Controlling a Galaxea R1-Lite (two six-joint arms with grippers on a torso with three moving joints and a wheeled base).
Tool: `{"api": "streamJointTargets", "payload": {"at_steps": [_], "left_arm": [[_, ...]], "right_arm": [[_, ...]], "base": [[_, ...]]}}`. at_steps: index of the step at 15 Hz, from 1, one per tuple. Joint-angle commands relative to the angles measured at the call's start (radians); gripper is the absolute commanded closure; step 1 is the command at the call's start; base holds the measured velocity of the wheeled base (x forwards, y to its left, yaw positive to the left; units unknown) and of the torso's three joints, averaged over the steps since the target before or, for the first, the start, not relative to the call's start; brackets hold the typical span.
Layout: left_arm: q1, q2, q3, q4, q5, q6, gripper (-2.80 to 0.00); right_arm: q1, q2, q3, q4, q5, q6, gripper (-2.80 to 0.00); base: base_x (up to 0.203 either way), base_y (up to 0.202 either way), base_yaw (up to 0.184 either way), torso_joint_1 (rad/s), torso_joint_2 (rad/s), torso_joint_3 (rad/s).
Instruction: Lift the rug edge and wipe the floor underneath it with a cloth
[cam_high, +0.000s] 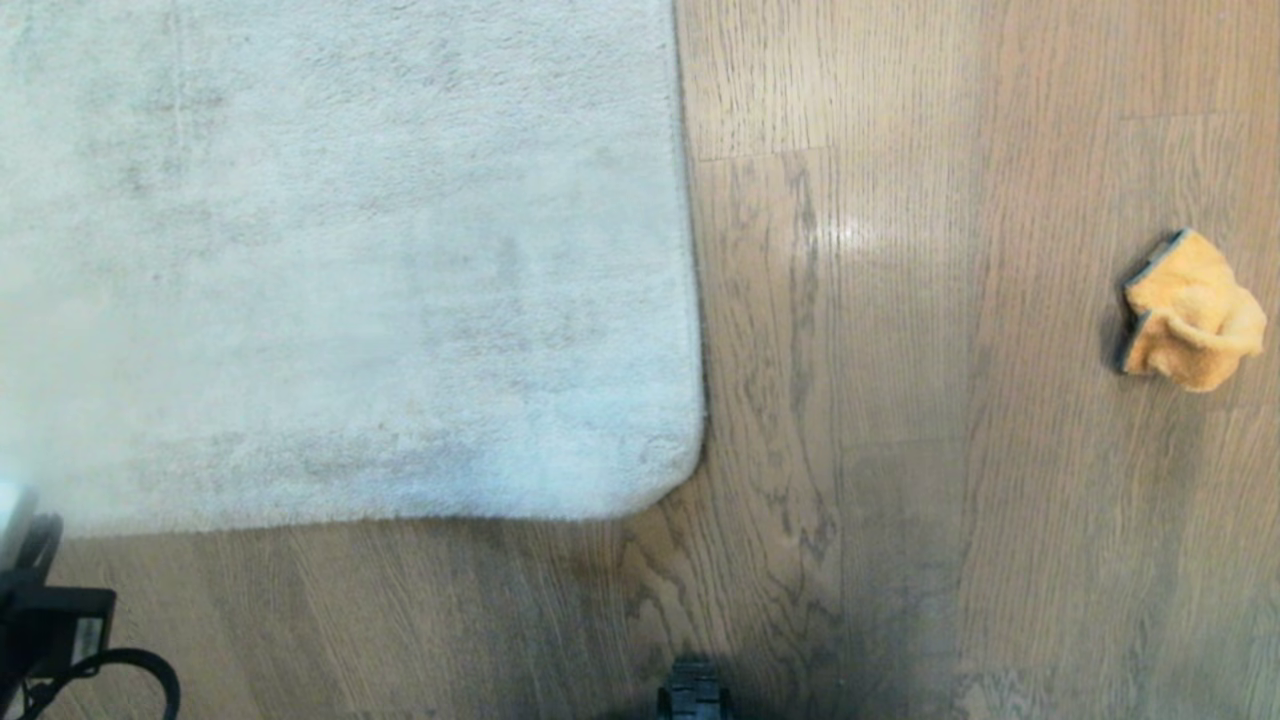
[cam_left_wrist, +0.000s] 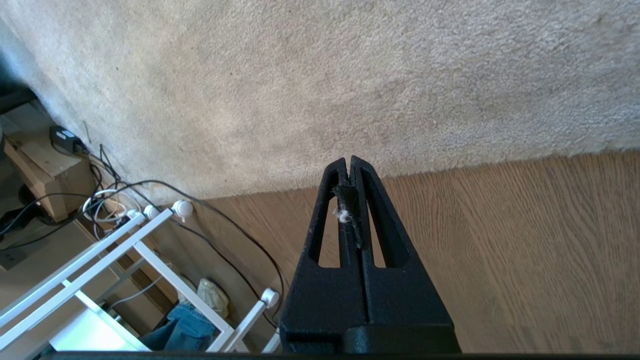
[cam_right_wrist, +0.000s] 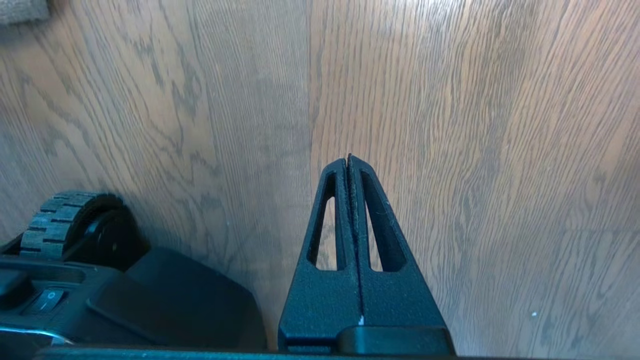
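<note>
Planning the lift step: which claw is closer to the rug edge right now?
Left. The left claw hovers right at the rug edge, shut. The right claw, also shut, hangs over bare wood floor near the robot's base, farther from the rug.

Bare floor (cam_high: 900, 450) runs in a wide strip between the rug edge (cam_high: 692, 300) on the left and the crumpled cloth (cam_high: 1190, 312) far right, open to a gripper from near to far. A narrower bare band lies along the rug's near border. Near left, the left arm with its looped cable (cam_high: 110, 670) crowds the corner.
</note>
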Motion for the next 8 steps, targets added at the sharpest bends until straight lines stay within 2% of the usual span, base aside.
{"api": "streamJointTargets", "payload": {"at_steps": [1, 4, 8], "left_arm": [[0.000, -0.026, 0.014, -0.004, 0.003, 0.001, 0.00], [0.001, -0.101, 0.041, 0.022, 0.006, 0.002, 0.00], [0.000, -0.262, 0.040, 0.227, -0.008, 0.001, 0.00]], "right_arm": [[0.000, -0.010, 0.001, 0.000, 0.000, 0.001, 0.00], [0.000, -0.010, 0.001, 0.000, 0.000, 0.002, 0.00], [0.000, -0.010, -0.001, 0.000, 0.000, 0.001, 0.00]], "base": [[0.000, 0.000, 0.000, 0.000, 0.00, 0.000], [0.000, 0.000, 0.000, 0.000, 0.00, 0.000], [0.000, 0.000, 0.000, 0.000, 0.00, 0.000]]}}
